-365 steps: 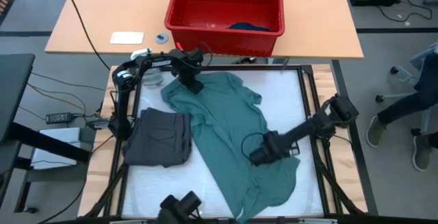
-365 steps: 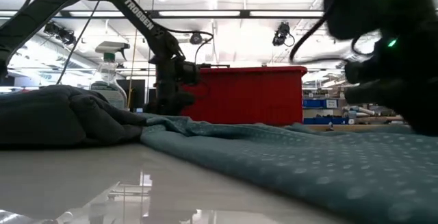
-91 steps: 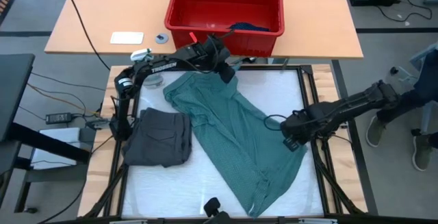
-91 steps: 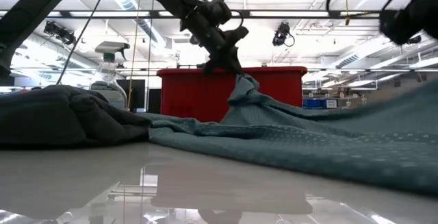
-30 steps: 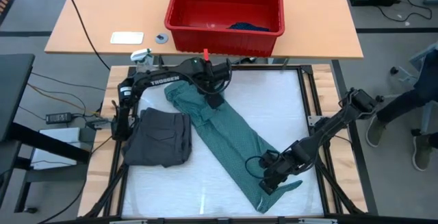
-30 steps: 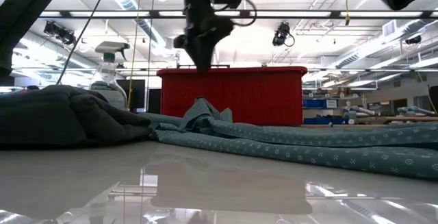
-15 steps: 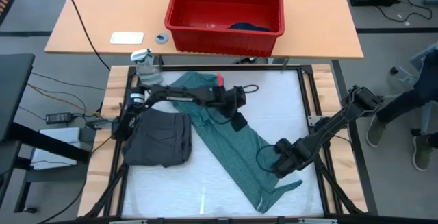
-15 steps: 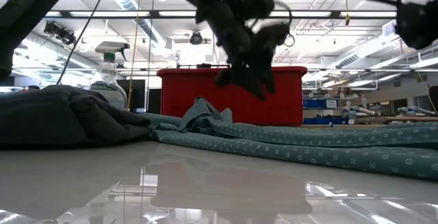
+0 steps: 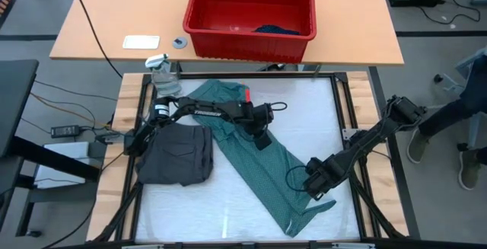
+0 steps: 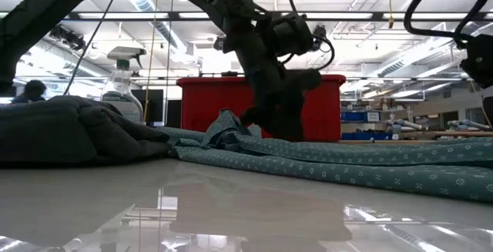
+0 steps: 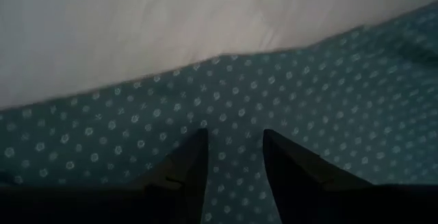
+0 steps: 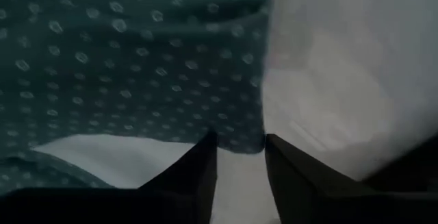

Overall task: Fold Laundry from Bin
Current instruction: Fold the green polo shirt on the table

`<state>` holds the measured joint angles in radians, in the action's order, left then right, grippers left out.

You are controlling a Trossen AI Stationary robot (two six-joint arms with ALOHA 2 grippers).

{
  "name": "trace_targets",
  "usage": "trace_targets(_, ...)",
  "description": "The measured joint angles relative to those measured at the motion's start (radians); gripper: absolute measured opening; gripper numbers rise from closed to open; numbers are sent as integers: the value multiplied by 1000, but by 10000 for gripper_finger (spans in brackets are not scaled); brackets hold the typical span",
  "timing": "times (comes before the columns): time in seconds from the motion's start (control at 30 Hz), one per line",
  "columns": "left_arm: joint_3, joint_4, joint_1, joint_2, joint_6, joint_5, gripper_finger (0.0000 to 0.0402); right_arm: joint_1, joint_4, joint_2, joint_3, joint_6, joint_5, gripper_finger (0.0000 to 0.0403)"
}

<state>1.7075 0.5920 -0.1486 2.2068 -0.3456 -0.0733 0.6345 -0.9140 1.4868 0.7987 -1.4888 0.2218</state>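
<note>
The teal-green dotted T-shirt (image 9: 251, 158) lies folded lengthwise, a slanting strip from the far left to the near right of the white table (image 9: 319, 112). My left gripper (image 9: 261, 139) is open, low over the strip's middle near its right edge (image 11: 233, 114). My right gripper (image 9: 314, 186) is open, pointing down at the strip's right edge near its near end; that edge (image 12: 263, 125) runs between its fingertips. A folded dark grey piece (image 9: 176, 154) lies at the left. The red bin (image 9: 199, 13) stands beyond the table with a blue piece (image 9: 275, 30) inside. My left gripper's fingertips (image 11: 195, 148) point down, slanting, onto the flat dotted cloth just inside its edge; whether they touch it I cannot tell. My right gripper's fingertips (image 12: 205, 152) stand either side of the T-shirt's edge, over cloth and bare table; whether they touch I cannot tell.
A spray bottle (image 9: 162, 71) stands at the table's far left corner. A white card (image 9: 141, 42) lies on the wooden desk (image 9: 114, 20) beside the bin. Black rails frame the table. A person's legs (image 9: 449, 127) show at the right.
My left gripper has gone from the T-shirt's far end toward the table's near right, along the strip, and down to its middle, tipping more steeply down. My right gripper has shifted a little from the strip's near end toward the near right. The T-shirt has been folded over into a narrower strip.
</note>
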Motion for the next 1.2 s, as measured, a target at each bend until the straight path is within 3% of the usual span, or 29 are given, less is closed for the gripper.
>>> trace_targets(0.13, -1, -4, -1, 9, 1, 8, 143, -4, 61, 0, -29, -3, 5, 86)
trace_targets(0.27, 1, -1, 0, 31, 0, 74, 143, -4, 62, 0, -53, 3, 54, 16)
trace_targets(0.47, 5, 32, -1, 45, 1, 79, 143, 30, 110, -3, -53, 46, 279, 15)
trace_targets(0.63, 3, -6, -9, 47, -3, 75, 143, 74, 171, 0, -53, 49, 347, 9)
trace_targets(0.77, 3, -10, -17, 48, -5, 56, 143, 87, 137, -1, -53, -4, 359, 29)
trace_targets(0.93, 18, 8, -16, 35, 4, 28, 143, 89, 129, -50, -53, -97, 452, 90)
trace_targets(1.03, 62, 44, -12, 15, 26, 21, 143, 89, 143, -104, -33, -164, 456, 126)
trace_targets(1.1, 102, 68, -12, -15, 52, 12, 143, 89, 141, -143, -11, -185, 413, 145)
trace_targets(1.2, 158, 113, -17, -43, 78, 5, 143, 68, 132, -197, 0, -174, 246, 158)
